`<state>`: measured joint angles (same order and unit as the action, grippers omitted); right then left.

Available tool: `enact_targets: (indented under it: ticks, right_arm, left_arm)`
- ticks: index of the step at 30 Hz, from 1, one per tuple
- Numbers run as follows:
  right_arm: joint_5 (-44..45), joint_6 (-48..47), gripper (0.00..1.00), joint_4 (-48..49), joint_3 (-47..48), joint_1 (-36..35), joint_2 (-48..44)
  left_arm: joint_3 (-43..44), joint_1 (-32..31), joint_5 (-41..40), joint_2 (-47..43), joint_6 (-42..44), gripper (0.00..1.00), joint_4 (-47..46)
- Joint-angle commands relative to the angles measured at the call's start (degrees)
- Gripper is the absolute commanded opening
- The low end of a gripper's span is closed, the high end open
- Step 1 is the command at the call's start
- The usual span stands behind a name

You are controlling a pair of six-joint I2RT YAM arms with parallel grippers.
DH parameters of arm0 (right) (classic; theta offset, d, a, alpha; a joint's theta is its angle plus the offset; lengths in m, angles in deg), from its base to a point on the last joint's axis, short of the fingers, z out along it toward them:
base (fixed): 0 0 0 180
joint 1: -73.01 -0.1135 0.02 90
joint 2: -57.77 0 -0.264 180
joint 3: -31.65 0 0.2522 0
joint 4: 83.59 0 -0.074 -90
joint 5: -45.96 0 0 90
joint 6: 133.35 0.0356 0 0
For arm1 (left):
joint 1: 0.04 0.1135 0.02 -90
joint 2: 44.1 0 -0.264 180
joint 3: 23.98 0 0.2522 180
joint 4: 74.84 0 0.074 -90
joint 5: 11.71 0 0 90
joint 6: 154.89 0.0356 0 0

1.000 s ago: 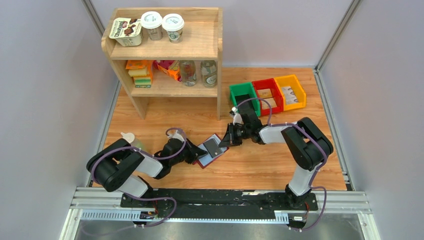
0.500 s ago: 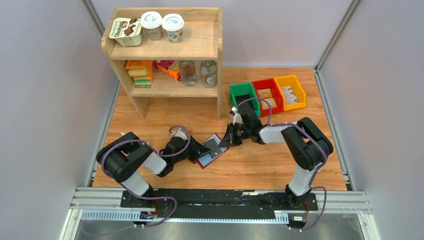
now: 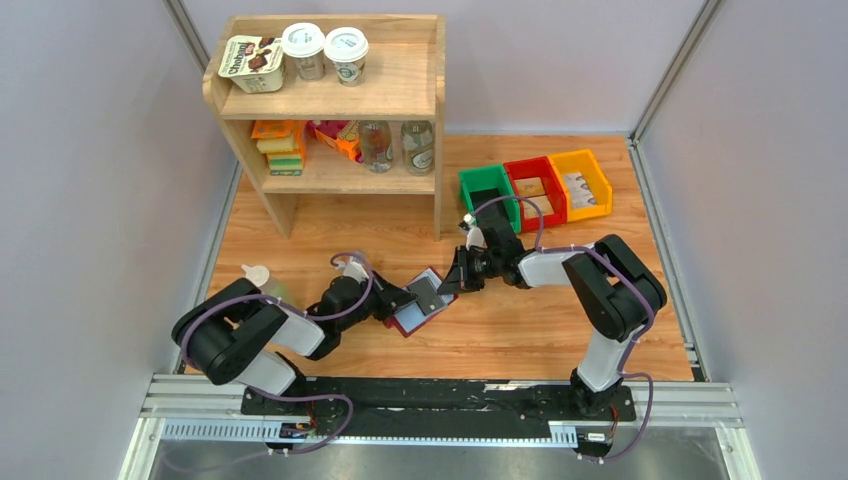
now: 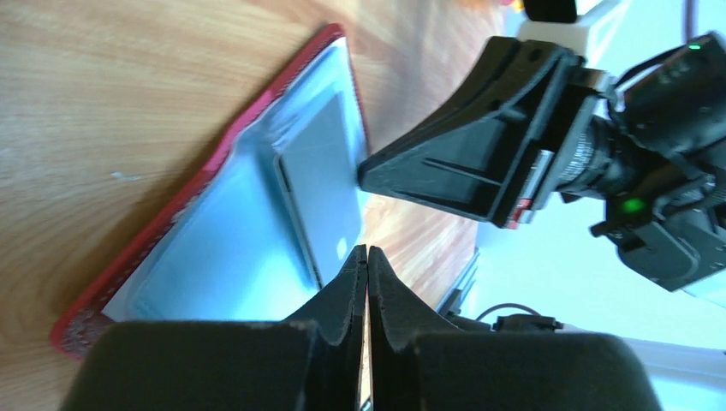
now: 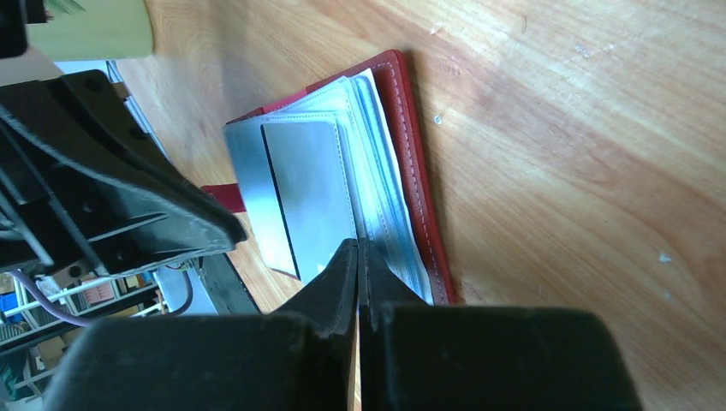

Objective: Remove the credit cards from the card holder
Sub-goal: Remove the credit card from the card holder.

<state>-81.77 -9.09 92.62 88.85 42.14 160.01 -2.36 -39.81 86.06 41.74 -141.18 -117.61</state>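
A light wooden tabletop (image 3: 520, 340) is enclosed by plain grey panels: a left panel (image 3: 90, 150), a back panel (image 3: 560, 60) and a right panel (image 3: 770, 200), joined by aluminium posts (image 3: 680, 60). A two-tier wooden shelf unit (image 3: 400, 85) is set at the far left. Lidded cups (image 3: 303, 45) and a tub (image 3: 250, 62) are kept on its top, cartons (image 3: 280, 145) and glass jars (image 3: 376, 145) below. A green bin (image 3: 466, 188), a red bin (image 3: 528, 164) and a yellow bin (image 3: 572, 156) are lined up beside it. Everything is evenly, softly lit.

The wooden table (image 3: 500, 340) carries a wooden shelf unit (image 3: 400, 85) at far left. A green bin (image 3: 466, 190), a red bin (image 3: 528, 163) and a yellow bin (image 3: 603, 180) sit side by side at far right. The open card holder (image 3: 420, 303) lies near the middle, and a small white-capped container (image 3: 256, 275) near left.
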Motion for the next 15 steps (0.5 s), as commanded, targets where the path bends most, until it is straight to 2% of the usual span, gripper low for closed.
enact_targets:
  ticks: [1,5,7,8,10,12,15]
  right_arm:
    - [7.94,-3.15,0.00,-6.46,-2.22,0.29,2.35]
    - [8.03,-2.97,0.00,-6.38,-2.31,0.46,2.18]
    - [8.12,-2.88,0.00,-6.46,-2.40,0.29,2.00]
    - [8.12,-2.88,0.00,-6.38,-2.48,0.29,2.00]
    - [8.20,-2.80,0.00,-6.37,-2.40,0.29,1.91]
    - [8.20,-2.80,0.00,-6.29,-2.40,0.46,2.00]
    - [8.12,-2.62,0.00,-6.20,-2.48,0.29,2.09]
  left_arm:
    - [0.75,0.13,-0.13,-3.93,0.61,0.06,-1.13]
    - [1.11,0.13,-0.21,-5.42,1.94,0.05,2.64]
    - [1.54,0.13,-0.65,-5.86,2.55,0.17,6.69]
    - [1.72,0.13,-1.09,-5.86,3.07,0.26,8.70]
    - [1.55,0.22,-2.05,-5.08,3.96,0.35,9.51]
    - [1.72,0.13,-2.49,-3.76,4.57,0.41,8.81]
    - [2.60,0.22,-2.23,-1.13,5.01,0.44,6.97]
